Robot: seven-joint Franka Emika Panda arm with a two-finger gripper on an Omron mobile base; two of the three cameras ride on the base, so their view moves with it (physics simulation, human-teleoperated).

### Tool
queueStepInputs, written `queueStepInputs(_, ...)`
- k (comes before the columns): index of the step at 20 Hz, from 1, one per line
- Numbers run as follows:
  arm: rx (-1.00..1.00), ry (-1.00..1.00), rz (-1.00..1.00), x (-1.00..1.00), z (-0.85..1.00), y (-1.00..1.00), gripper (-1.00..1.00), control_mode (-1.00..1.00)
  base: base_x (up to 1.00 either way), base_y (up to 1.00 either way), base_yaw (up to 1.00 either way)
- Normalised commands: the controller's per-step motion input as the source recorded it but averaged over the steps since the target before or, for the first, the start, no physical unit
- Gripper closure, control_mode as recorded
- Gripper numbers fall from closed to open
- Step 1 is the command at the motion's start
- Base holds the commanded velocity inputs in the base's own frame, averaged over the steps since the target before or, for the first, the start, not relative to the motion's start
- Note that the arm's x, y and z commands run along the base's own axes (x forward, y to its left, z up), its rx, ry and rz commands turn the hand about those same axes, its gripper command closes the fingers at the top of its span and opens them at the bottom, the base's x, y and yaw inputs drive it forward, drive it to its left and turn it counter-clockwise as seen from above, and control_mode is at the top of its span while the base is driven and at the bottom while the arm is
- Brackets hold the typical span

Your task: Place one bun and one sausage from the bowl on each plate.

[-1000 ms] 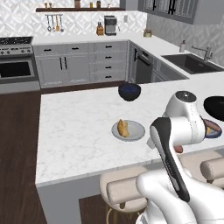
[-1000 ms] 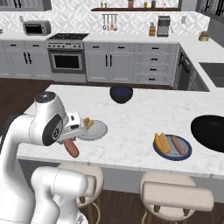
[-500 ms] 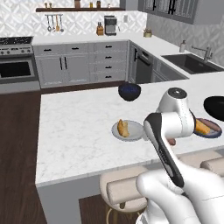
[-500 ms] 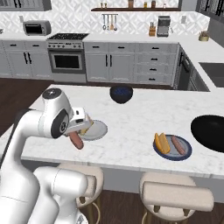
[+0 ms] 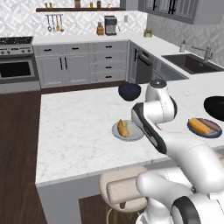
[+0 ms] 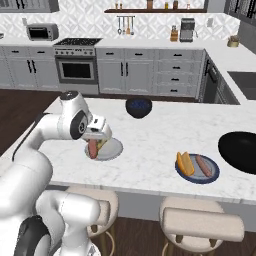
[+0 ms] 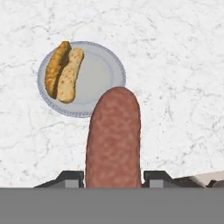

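On the left of the white marble island counter (image 6: 150, 135), seen from the right base view, the gripper (image 6: 93, 145) hangs just over the near edge of the light grey plate (image 6: 111, 150), its fingers closed on a reddish-brown sausage (image 6: 93, 149) that points down toward the plate. A split bun (image 5: 123, 128) already lies on that plate, on the side away from the sausage. In the hand view the sausage (image 7: 113, 139) rises between the two dark finger tips, with the plate (image 7: 103, 74) and bun (image 7: 64, 72) beyond it. Behind the plate stands the small dark blue bowl (image 6: 138, 107). Further right, the dark blue plate (image 6: 210, 174) carries a bun (image 6: 184, 163) and a sausage (image 6: 203, 165) side by side. At the far right sits the wide black bowl (image 6: 241, 151).
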Motion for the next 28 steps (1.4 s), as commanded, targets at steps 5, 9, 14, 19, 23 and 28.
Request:
queueStepInputs(5,0.27,0.00,-0.07,0.96,-0.05,-0.01,1.00,-1.00,0.00,0.00,0.00)
queueStepInputs(9,0.14,0.02,-0.09,0.88,-0.31,0.00,1.00,-1.00,0.00,0.00,0.00)
queueStepInputs(14,0.07,0.01,-0.15,0.47,-0.54,0.04,1.00,-1.00,0.00,0.00,0.00)
queueStepInputs(19,0.00,0.00,-0.15,0.27,-0.53,0.08,1.00,-1.00,0.00,0.00,0.00)
queueStepInputs(23,0.00,0.00,-0.10,0.36,-0.60,0.00,1.00,-1.00,0.00,0.00,0.00)
queueStepInputs(28,0.00,0.00,-0.06,0.46,-0.23,0.01,1.00,-1.00,0.00,0.00,0.00)
